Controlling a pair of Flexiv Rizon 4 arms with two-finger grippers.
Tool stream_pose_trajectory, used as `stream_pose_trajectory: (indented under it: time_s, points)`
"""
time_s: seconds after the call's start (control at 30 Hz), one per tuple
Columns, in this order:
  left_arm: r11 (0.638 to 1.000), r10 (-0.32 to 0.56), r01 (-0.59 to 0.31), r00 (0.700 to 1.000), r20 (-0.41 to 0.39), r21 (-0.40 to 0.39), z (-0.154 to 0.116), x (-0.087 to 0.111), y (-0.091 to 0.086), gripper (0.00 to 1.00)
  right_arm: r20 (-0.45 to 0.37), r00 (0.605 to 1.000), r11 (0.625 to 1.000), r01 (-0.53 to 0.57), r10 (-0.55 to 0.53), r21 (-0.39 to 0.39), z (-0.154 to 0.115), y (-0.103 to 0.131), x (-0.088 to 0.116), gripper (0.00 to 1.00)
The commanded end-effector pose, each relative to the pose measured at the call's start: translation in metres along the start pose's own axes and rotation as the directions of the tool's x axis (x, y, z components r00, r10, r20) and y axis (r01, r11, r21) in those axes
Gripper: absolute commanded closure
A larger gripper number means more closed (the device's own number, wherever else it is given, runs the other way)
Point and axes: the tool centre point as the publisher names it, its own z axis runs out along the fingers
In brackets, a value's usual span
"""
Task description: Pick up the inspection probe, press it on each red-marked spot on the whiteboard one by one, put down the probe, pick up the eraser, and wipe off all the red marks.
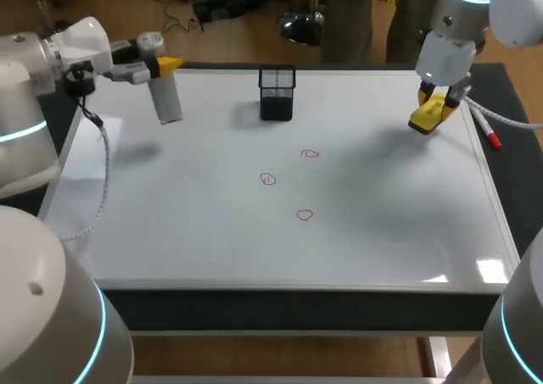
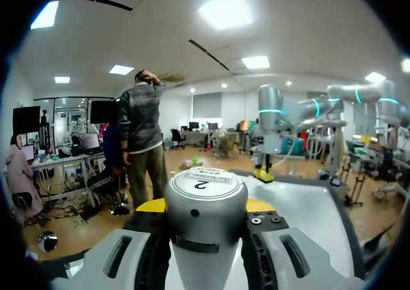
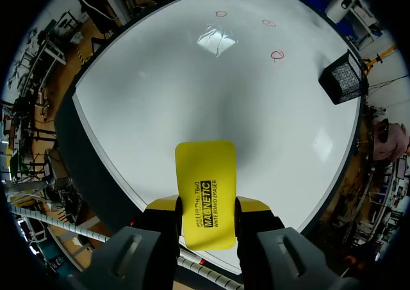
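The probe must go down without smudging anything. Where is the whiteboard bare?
Bare on the whiteboard: the near strip between the red marks and its front edge, and the left stretch between probe and marks. Crowded: the middle with three marks, and around the mesh holder.

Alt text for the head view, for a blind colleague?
The left end effector holds the grey cylindrical probe over the white whiteboard, far left; the right end effector grips the yellow block eraser far right. Three red circled marks sit mid-board, near a black mesh cup.
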Motion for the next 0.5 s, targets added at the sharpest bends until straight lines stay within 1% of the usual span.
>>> stream_pose_trajectory:
  time_s: [0.03,0.17,0.37,0.5]
  points:
    - [1.0,0.001,-0.001,1.0,0.001,0.01,0.002,0.034,0.001,1.0,-0.002,1.0,1.0,0.002,-0.002,0.003,-0.001,0.0,0.001,1.0]
    - [1.0,-0.002,0.002,0.999,-0.037,0.018,0.012,0.061,-0.001,1.0,-0.002,1.0,1.0,0.002,-0.002,0.003,-0.001,0.0,0.001,1.0]
    - [1.0,0.011,-0.008,0.994,-0.111,0.03,0.029,0.091,-0.006,1.0,-0.002,1.0,1.0,0.002,-0.002,0.003,-0.001,0.0,0.001,1.0]
    - [0.999,0.013,-0.007,0.987,-0.161,0.038,0.042,0.109,-0.006,1.0,-0.002,1.0,1.0,0.002,-0.002,0.003,-0.001,0.0,0.001,1.0]
